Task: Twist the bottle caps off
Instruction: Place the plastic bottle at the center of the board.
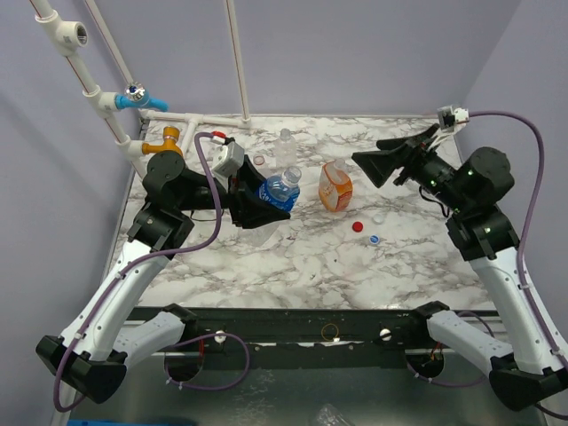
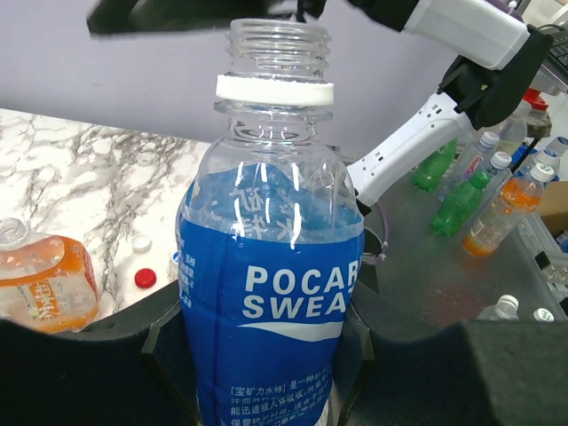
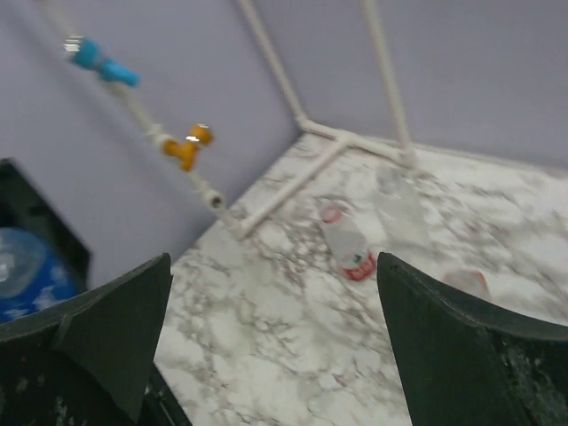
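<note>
Blue-labelled bottle [image 2: 275,293], neck threads bare, sits clamped in the left end effector [image 1: 268,205], left of centre over the worktop [image 1: 311,266]. Right end effector [image 1: 371,166] hovers far right, fingers wide apart and holding nothing. Red cap [image 1: 358,225] and blue-and-white cap [image 1: 374,239] lie loose right of centre, on the near side of the orange bottle [image 1: 335,186].
</note>
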Action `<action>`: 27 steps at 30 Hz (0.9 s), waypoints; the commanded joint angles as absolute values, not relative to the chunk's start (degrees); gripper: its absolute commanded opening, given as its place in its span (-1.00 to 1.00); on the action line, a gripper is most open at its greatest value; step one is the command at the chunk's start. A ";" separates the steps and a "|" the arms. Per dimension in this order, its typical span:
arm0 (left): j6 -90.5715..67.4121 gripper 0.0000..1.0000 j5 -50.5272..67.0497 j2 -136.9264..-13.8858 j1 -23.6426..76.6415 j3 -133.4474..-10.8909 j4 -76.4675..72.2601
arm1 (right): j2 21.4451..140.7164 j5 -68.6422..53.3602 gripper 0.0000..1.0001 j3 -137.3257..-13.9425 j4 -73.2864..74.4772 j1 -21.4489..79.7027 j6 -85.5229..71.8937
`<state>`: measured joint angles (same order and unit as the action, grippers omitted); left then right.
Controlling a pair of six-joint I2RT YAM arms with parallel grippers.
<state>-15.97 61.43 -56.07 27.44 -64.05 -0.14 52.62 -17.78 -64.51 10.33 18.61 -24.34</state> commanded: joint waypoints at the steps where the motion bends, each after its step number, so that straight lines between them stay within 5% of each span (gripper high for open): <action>1: -15.39 -1.00 60.64 -56.15 27.16 -64.33 -1.58 | 54.74 -45.43 0.99 -71.06 0.79 18.37 -27.25; 9: -15.50 -1.00 60.29 -57.25 27.16 -64.95 -1.67 | 61.23 -54.68 0.99 -71.53 -24.69 18.89 -42.47; 19: -14.20 -1.00 60.03 -60.23 27.20 -65.52 -2.11 | 70.46 -49.25 0.99 -78.96 -16.90 33.50 -30.71; 27: -14.47 -1.00 59.48 -60.65 27.22 -66.09 -2.52 | 72.67 -44.75 0.75 -78.43 -12.61 38.18 -26.63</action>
<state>-15.18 60.40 -61.04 27.44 -64.07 -0.73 71.77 -48.25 -77.65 -16.01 36.34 -30.22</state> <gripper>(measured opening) 0.462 0.899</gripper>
